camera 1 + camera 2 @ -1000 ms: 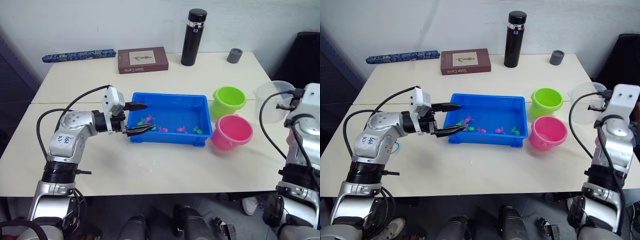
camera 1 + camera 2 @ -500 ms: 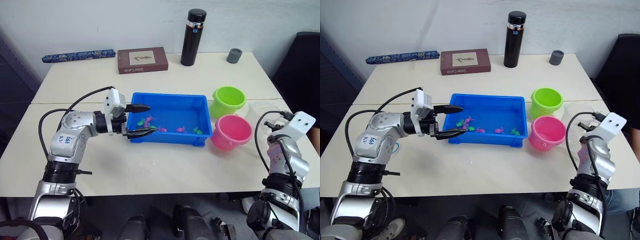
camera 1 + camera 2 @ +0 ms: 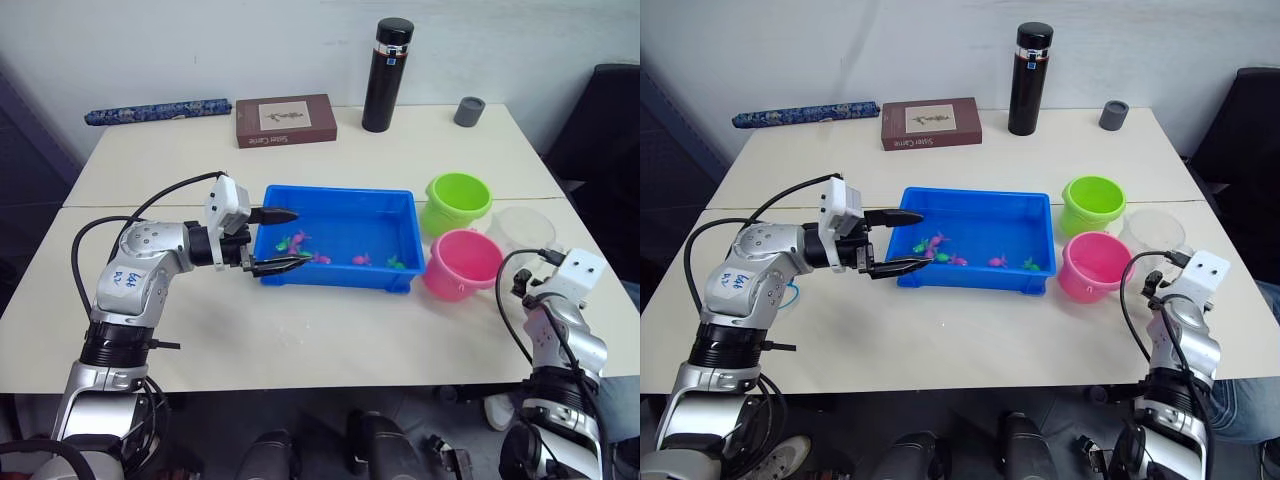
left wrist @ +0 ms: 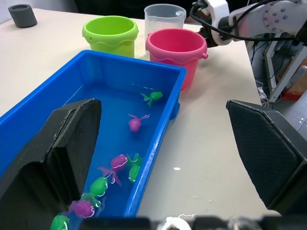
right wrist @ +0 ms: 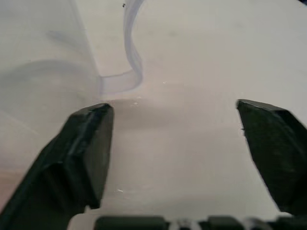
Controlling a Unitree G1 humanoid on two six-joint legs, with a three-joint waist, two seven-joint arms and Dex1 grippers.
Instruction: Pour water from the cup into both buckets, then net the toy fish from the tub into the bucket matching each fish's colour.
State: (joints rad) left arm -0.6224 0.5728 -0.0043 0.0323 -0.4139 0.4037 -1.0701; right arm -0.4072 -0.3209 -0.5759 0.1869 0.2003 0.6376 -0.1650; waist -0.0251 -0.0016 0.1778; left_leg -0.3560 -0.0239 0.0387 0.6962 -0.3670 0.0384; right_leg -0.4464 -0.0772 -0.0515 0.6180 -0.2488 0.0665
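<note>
Right gripper spread apart, clear of cup standing right of pink bucket. Left gripper gaped at tub's left end, fish inside. Pouring seemingly finished; netting next, needing net.

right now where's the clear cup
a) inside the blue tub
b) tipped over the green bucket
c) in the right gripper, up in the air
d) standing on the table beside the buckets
d: the clear cup stands upright on the table just right of the pink bucket, and the right gripper is open, apart from it.
</note>
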